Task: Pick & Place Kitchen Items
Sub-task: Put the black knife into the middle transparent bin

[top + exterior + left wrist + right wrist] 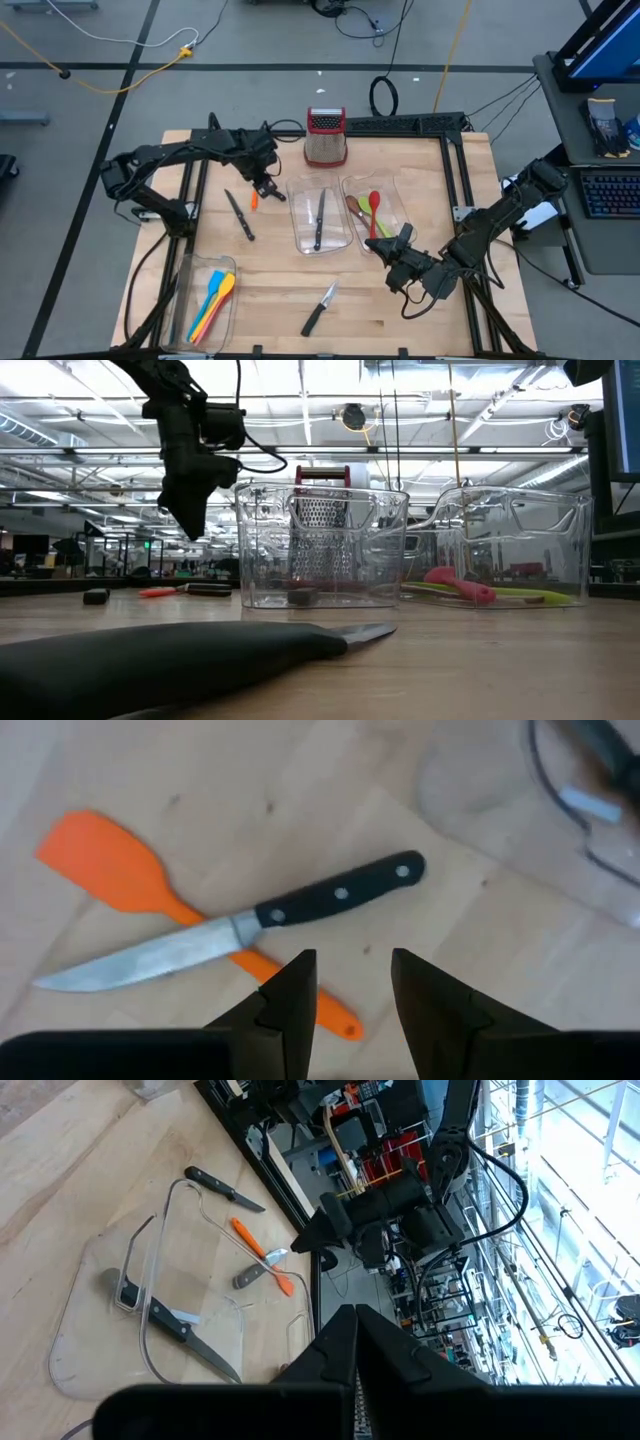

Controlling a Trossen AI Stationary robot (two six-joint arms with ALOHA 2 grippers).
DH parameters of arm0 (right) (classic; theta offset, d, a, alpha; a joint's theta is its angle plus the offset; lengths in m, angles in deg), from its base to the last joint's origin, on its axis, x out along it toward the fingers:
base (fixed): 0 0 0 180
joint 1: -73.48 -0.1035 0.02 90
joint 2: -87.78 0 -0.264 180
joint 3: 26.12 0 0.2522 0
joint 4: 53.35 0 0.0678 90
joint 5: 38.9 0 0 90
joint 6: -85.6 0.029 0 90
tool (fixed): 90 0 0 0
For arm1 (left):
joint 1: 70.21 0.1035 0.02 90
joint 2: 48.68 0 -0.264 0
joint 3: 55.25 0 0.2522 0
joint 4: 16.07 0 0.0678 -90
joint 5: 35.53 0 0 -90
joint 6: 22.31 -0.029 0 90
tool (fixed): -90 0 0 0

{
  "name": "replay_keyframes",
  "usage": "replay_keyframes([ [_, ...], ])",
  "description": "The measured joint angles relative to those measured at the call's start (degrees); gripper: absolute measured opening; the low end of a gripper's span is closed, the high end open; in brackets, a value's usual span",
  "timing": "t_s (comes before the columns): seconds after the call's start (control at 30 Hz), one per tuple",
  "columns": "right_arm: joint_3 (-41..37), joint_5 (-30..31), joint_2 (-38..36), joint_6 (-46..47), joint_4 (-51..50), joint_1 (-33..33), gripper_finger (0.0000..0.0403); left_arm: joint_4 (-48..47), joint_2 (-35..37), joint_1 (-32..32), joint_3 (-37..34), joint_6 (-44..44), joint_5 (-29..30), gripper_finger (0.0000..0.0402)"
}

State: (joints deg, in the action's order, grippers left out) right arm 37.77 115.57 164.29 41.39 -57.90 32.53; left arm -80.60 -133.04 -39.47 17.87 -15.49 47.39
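Observation:
A black-handled steel knife [340,895] lies across an orange spatula [110,870] on the wooden table [270,270]. My left gripper [353,990] is open just above them, touching nothing; it also shows in the high view [268,188] and in the low view [190,510]. My right gripper [385,247] is shut and empty, beside the right clear tray [392,190]. That tray holds a red spoon [374,205]. The middle clear tray [300,240] holds a knife [320,220]. Two more knives lie on the table, one at the left [238,215] and one near the front [320,310].
A clear tray at the front left [185,275] holds several coloured spatulas and spoons [212,300]. A metal grater with a red top [325,138] stands at the far edge. A black frame [455,160] runs along the table's right side.

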Motion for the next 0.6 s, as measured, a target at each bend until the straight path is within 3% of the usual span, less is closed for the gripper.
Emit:
replay_keyframes([
  [0.23, 0.00, 0.00, 0.00, 0.05, 0.03, 0.00, 0.0000, 0.54, -3.09, 2.08, -0.04, 16.45, -1.08, 0.0134],
  [0.43, 0.00, -0.02, 0.00, 0.05, 0.92, 0.00, 0.0000, 3.37, -7.58, 4.93, 0.00, 28.88, -9.14, 0.0134],
  [0.6, 0.00, -0.03, 0.00, 0.01, 1.28, 0.00, 0.0000, 4.23, -10.61, 5.36, -0.07, 36.06, -8.05, 0.0134],
])
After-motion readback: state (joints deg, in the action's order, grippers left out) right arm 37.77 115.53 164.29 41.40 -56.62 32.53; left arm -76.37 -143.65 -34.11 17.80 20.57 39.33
